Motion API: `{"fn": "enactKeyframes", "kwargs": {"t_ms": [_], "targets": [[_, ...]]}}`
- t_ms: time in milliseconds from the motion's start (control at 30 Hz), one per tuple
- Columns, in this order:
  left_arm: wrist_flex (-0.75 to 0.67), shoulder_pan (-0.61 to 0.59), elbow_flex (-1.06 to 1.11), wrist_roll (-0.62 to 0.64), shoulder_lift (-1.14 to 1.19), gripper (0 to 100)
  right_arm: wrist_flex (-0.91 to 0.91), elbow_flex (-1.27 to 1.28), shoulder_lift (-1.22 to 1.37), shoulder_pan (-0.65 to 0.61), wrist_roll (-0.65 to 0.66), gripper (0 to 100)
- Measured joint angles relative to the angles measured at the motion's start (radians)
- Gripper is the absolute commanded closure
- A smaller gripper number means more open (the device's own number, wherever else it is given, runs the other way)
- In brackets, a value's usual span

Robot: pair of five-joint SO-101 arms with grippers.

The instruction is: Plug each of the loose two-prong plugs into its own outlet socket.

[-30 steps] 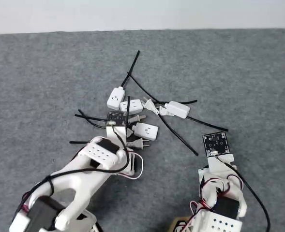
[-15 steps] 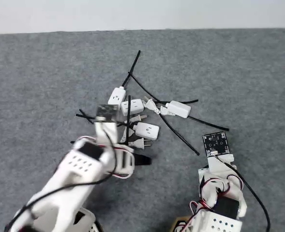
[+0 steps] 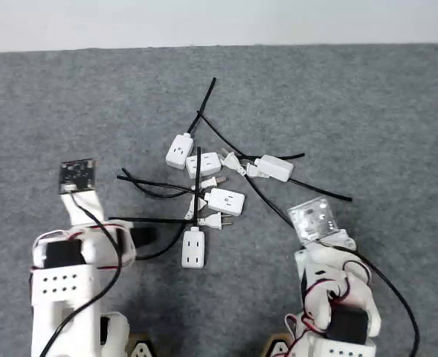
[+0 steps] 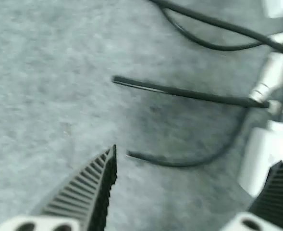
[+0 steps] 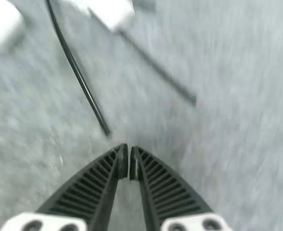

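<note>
Our left jaws gape wide over the grey surface [image 3: 367, 104], near a white outlet socket [image 3: 193, 248]; our right jaws are pressed together, empty; we see two-prong plugs [image 3: 213, 220] tangled mid-surface

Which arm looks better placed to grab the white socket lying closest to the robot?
Probably left: the left gripper is open with the white socket right beside it. The right gripper is shut over bare carpet, farther off.

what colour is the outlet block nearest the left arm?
White. The outlet block shows best in the high view, lying on the grey mat.
</note>
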Motion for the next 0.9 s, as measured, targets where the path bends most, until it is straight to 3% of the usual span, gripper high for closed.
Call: {"fn": "enactKeyframes", "kwargs": {"t_ms": [233,467,667,900], "targets": [[-0.315,-0.198,0.095,-0.083,0.087,61,-0.117,-0.147,0.364,-0.209,-0.084,97.9],[-0.370,-0.180,0.097,-0.094,0.163,64,-0.308,-0.351,0.954,-0.311,-0.094,86.3],[-0.384,-0.181,0.097,-0.094,0.180,64,-0.408,-0.525,1.415,-0.287,-0.068,93.7],[-0.387,-0.181,0.097,-0.094,0.186,64,-0.410,-0.644,1.669,-0.267,-0.012,90.3]]}}
